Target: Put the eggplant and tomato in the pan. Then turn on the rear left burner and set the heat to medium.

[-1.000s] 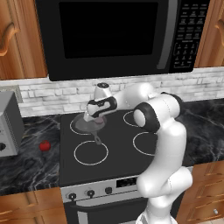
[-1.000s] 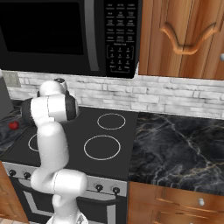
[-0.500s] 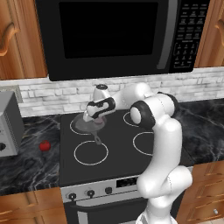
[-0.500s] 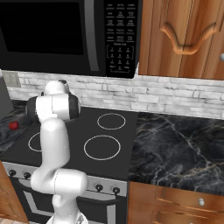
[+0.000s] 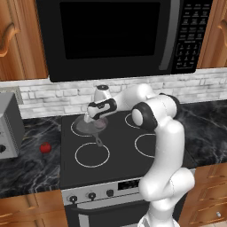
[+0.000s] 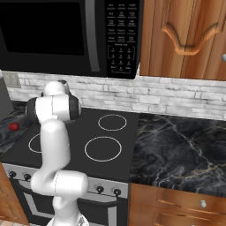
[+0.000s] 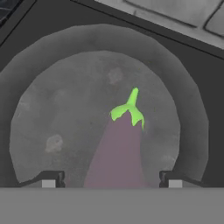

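One eggplant (image 7: 118, 151) is lying in the pan (image 7: 57, 100) in the hand view, long axis running from the released fingertips (image 7: 50, 179), apart on either side, with the green stem pointing away. In the left base view, the gripper (image 5: 94, 119) is hovering over the pan (image 5: 84, 127); the tomato (image 5: 45, 147) is sitting on the counter (image 5: 26, 164) to the left. In the right base view, the tomato (image 6: 14, 126) is resting left of the cooktop (image 6: 88, 132).

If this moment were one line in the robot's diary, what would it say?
gripper: open, over pan | eggplant: in pan, between fingertips | tomato: on counter, left of cooktop | next: probably fetch tomato
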